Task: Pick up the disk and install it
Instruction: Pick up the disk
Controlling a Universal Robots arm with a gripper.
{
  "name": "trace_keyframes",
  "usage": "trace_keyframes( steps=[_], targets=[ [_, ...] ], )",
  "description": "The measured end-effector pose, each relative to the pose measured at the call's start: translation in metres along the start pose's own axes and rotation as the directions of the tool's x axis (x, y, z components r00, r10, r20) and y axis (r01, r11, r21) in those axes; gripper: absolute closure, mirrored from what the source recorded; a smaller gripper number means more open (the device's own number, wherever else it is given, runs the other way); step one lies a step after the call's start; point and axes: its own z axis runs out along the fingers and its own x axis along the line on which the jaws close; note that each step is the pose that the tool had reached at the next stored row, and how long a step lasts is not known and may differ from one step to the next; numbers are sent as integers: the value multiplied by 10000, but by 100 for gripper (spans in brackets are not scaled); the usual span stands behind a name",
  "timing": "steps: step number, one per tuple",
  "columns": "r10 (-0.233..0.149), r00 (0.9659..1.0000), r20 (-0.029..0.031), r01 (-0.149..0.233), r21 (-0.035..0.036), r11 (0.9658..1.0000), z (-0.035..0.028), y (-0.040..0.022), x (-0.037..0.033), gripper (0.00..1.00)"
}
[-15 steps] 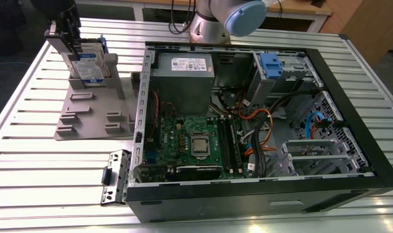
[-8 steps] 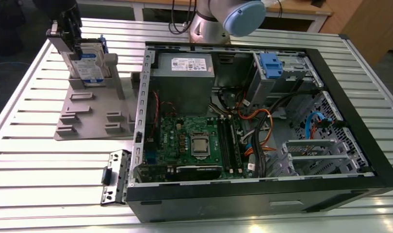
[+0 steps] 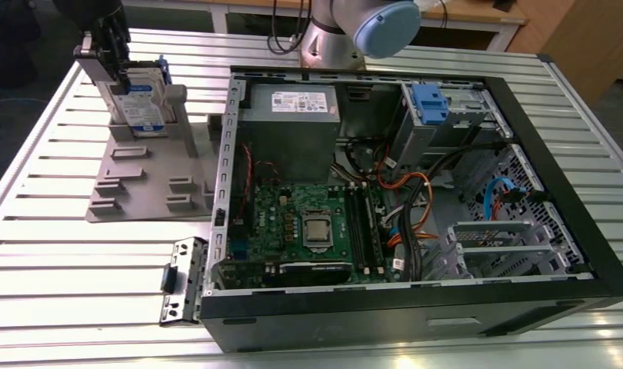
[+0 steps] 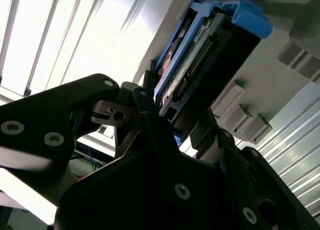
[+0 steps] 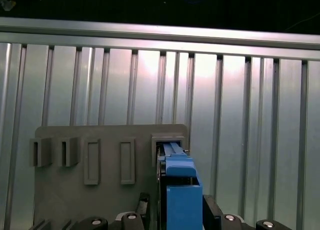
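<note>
Black gripper (image 5: 177,212) hangs straight down over the grey stand (image 3: 148,181), fingers (image 5: 144,205) pinching the upright disk (image 3: 139,104).

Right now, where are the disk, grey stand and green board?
disk (image 3: 139,108): exterior view, on its white-and-blue label.
grey stand (image 3: 152,165): exterior view, on its flat base.
green board (image 3: 275,204): exterior view, on its surface beside the socket.

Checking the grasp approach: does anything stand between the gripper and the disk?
Nothing visible does. In the exterior view the gripper is right at the top of the disk, which stands upright in the grey holder; no other thing lies between them.
</note>
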Motion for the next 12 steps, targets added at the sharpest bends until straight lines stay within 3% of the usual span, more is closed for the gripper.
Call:
trace_keyframes(
  steps=[2, 4, 12],
  targets=[
    [0, 10000, -1, 0, 0, 10000, 0, 0, 0, 49],
    [0, 10000, -3, 0, 0, 10000, 0, 0, 0, 61],
    [0, 10000, -9, 0, 0, 10000, 0, 0, 0, 64]
  ],
)
